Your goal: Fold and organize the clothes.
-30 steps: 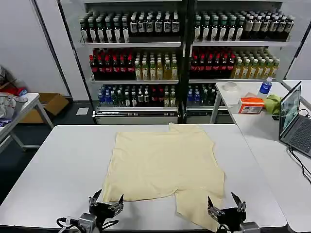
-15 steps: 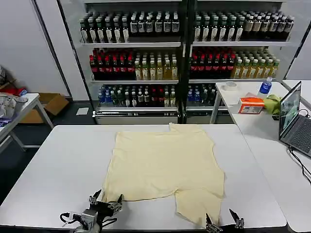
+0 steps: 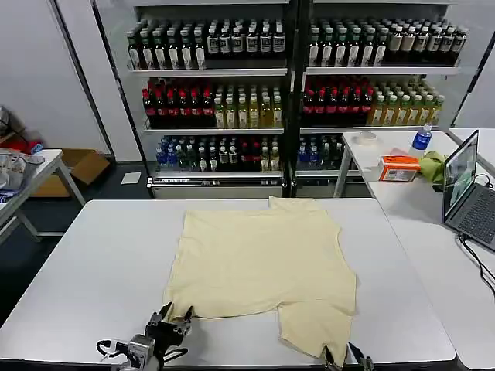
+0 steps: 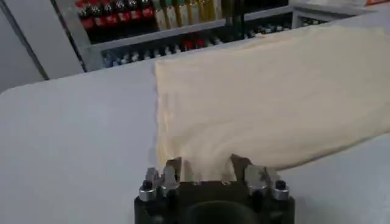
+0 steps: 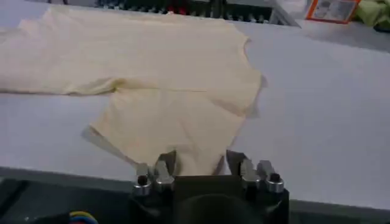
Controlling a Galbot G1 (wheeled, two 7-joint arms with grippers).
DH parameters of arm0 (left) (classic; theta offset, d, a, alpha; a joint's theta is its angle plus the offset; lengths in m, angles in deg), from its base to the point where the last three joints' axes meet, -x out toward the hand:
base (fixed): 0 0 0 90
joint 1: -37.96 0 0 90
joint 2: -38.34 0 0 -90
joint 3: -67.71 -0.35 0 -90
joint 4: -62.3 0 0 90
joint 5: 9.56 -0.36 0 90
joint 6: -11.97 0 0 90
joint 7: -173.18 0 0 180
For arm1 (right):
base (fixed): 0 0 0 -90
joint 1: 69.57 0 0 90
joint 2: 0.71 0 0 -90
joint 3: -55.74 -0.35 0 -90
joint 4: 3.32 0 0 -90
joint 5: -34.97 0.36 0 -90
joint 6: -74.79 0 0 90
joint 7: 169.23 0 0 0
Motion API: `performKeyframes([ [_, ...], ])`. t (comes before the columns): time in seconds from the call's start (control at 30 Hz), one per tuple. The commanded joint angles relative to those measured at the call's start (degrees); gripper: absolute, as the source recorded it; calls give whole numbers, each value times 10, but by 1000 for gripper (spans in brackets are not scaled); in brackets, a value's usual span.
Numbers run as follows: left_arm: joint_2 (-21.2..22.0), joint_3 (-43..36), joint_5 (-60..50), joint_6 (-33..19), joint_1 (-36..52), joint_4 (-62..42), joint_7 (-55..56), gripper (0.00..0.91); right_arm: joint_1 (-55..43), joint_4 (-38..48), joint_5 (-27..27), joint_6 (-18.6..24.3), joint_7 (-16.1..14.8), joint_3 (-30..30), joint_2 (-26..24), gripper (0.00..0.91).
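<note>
T-shirt lies spread flat on white table, just ahead of both claws. Left gripper sits wide open at the near left hem corner, holding nothing. Right gripper sits wide open at the near sleeve edge, empty.

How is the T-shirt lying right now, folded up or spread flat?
Mostly spread flat. The T-shirt lies open on the white table, one sleeve toward the near edge; no fold across the body is visible.

The T-shirt is thin, matt, softly creased cloth on a smooth matt white table.
</note>
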Motion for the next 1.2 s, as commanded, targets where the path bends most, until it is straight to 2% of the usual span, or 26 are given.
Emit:
performKeyframes([
  [0.03,3,0,52,1,-2,7,-10,10,3,9,6,-3,0,16,0,0],
  [0.3,7,11,85,-4,-3,21,-11,10,-1,5,9,6,-1,14,3,0],
  [0.5,5,26,101,-13,-19,72,-12,20,20,-42,11,45,-1,3,2,0],
  [0.63,6,42,103,-18,-45,114,-12,10,55,-96,13,66,-4,-27,-9,0],
  [0.93,1,85,123,-19,-89,169,-10,20,85,-161,33,71,-4,-82,-22,0],
  [1.2,-17,112,144,-20,-89,177,-11,10,57,-162,66,69,-2,-108,-24,0],
])
